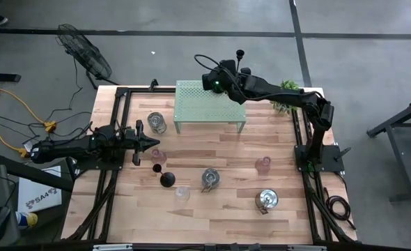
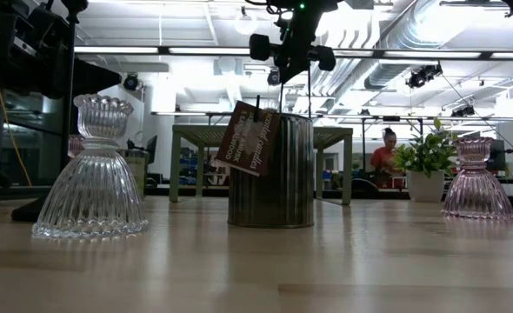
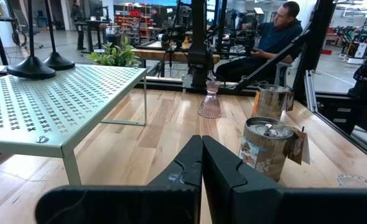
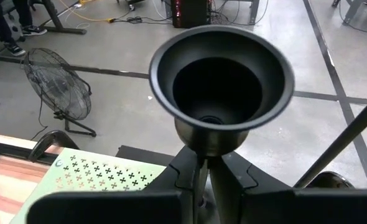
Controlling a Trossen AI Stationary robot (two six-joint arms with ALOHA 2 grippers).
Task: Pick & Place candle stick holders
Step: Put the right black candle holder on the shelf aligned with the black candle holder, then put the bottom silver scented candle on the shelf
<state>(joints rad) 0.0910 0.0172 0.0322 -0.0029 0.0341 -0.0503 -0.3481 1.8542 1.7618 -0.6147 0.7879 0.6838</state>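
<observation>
A wooden table (image 1: 219,202) seen from above, with two dark robot arms reaching over it. The right gripper (image 1: 228,75) hangs above the back edge of a pale green perforated shelf (image 1: 209,104) that stands at the far side of the table; its fingers (image 4: 230,171) are clamped on the thin stem of a black candlestick (image 4: 221,87), and the wrist camera looks straight into the candlestick's funnel-shaped top cup. One more black candlestick stands on the shelf beside the held one, their round bases (image 3: 31,65) side by side near one corner. The left gripper (image 1: 150,143) hovers at the left side of the table, its two fingers (image 3: 218,171) pressed together and holding nothing. Spread across the wood are other holders: a ribbed clear glass holder (image 2: 91,174) near the front, a ribbed pink glass holder (image 2: 476,178) toward the right, a silvery jar with a paper tag (image 2: 274,169) near the middle, another silvery jar (image 1: 266,201) at the front right, and a glass jar (image 1: 157,123) just left of the shelf. A black round-based piece (image 1: 166,178) lies in front of the left gripper. A small leafy plant (image 1: 285,94) sits at the back right corner. Beyond the table, a seated person (image 3: 267,40) is visible in the workshop
</observation>
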